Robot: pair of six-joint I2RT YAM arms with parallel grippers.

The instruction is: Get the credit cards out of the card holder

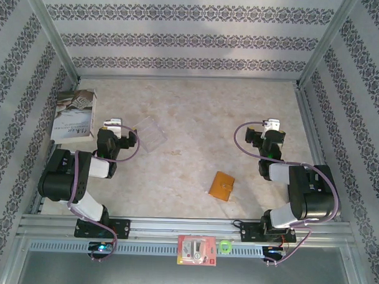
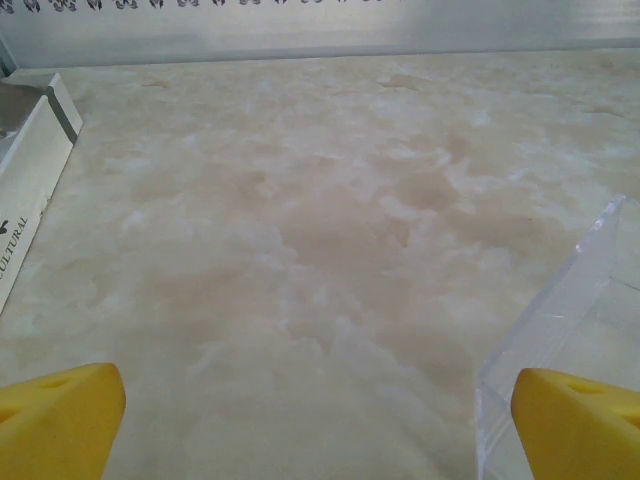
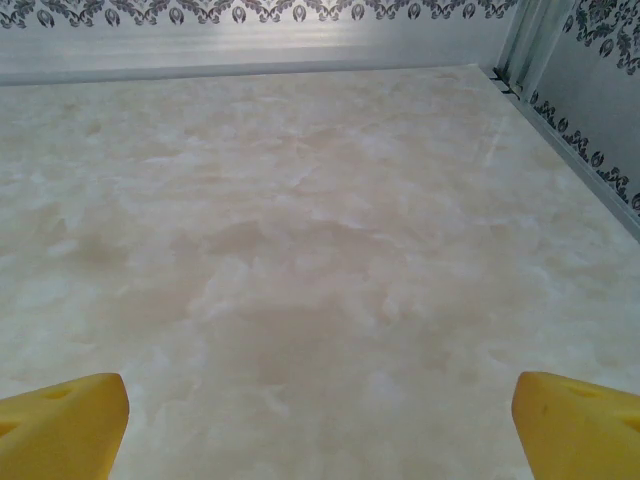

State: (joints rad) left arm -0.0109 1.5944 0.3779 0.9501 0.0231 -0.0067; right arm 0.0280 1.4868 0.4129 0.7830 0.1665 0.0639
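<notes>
From above, the marbled beige worktop point(image 1: 197, 111) carries a small orange card holder point(image 1: 221, 185), folded shut and lying flat between the two arms, nearer the right arm and well apart from both end effectors. The left end effector point(image 1: 113, 122) hovers near the left side with a clear tray point(image 1: 149, 134) just beside it on its right and a book point(image 1: 76, 116) further left against the wall. The right end effector point(image 1: 273, 124) sits over the right part of the worktop, near nothing. On the near rail point(image 1: 143, 227) lie a red-and-white packet point(image 1: 197, 250) and a small green ring point(image 1: 226, 246). In the left wrist view, the yellow fingertips point(image 2: 60, 420) stand at the two bottom corners, spread wide and gripping nothing; a corner of the clear tray rises in front of the right one, and the book's edge shows at the far left. In the right wrist view, the yellow fingertips point(image 3: 60, 425) are likewise set wide at the bottom corners, holding nothing, with the marbled surface stretching ahead to the patterned back wall point(image 3: 250, 12).
</notes>
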